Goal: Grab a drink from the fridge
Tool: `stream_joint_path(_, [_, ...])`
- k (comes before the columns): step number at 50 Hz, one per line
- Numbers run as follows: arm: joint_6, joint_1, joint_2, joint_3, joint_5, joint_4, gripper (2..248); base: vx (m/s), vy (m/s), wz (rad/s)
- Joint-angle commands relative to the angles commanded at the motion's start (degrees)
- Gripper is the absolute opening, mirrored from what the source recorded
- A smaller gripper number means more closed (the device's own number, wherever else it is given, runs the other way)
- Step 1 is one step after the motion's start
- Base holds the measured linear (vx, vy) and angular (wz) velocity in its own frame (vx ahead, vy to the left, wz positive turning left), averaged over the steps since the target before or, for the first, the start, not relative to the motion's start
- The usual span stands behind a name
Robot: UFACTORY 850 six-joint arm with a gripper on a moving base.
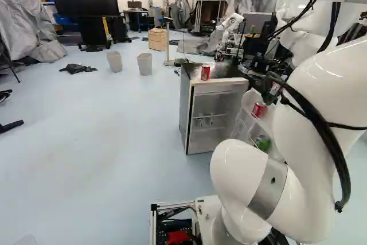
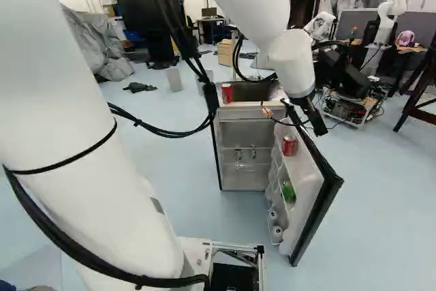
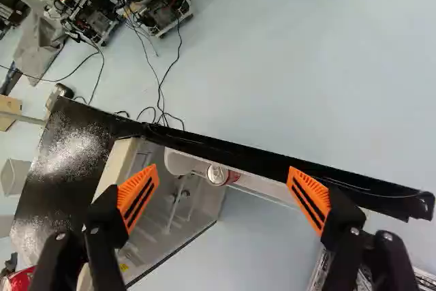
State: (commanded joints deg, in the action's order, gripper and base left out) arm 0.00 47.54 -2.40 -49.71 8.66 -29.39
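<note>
jaws [image 2: 319,130] spread wide, holding nothing; red can [image 3: 216,174] in the fridge door [image 2: 308,185], ahead of their gap

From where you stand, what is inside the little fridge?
Inside the fridge, two small silvery items stand on a shelf. The open door holds a red can and something green; its racks partly cover the pale items below.

The room is bright, and the light is quite even. White glare lies on the fridge top [image 3: 71,151]; shadows on the floor [image 1: 114,142] are soft.
</note>
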Motion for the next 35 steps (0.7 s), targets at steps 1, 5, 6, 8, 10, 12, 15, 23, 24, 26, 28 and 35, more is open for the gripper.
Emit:
stream_joint_path(1, [0.0, 0.12, -0.15, -0.15, 0.0, 0.0, 247, 0.0, 0.0, 0.0])
stream_joint_path(5, [0.0, 0.72, -0.88, -0.92, 0.12, 0.0, 247, 0.0, 0.0, 0.0])
stream_joint_path(6, [0.0, 0.86, -1.06, -1.11, 0.21, 0.0, 247, 0.0, 0.0, 0.0])
stream_joint_path(8, [0.0, 1.16, -1.43, -1.5, 0.47, 0.0, 247, 0.0, 0.0, 0.0])
stream_joint_path(10, [0.0, 1.45, -1.8, -1.89, 0.85, 0.0, 247, 0.0, 0.0, 0.0])
stream_joint_path(12, [0.0, 1.74, -2.17, -2.28, 1.3, 0.0, 247, 0.0, 0.0, 0.0])
stream_joint_path(15, [0.0, 2.17, -2.72, -2.87, 2.11, 0.0, 247, 0.0, 0.0, 0.0])
stream_joint_path(23, [0.0, 3.3, -4.19, -4.45, 4.62, 0.0, 247, 0.0, 0.0, 0.0])
stream_joint_path(24, [0.0, 3.45, -4.37, -4.65, 4.94, 0.0, 247, 0.0, 0.0, 0.0])
stream_joint_path(26, [0.0, 3.73, -4.74, -5.05, 5.58, 0.0, 247, 0.0, 0.0, 0.0])
stream_joint_path(28, [0.0, 4.0, -5.1, -5.45, 6.2, 0.0, 247, 0.0, 0.0, 0.0])
stream_joint_path(35, [0.0, 4.93, -6.42, -6.92, 7.92, 0.0, 247, 0.0, 0.0, 0.0])
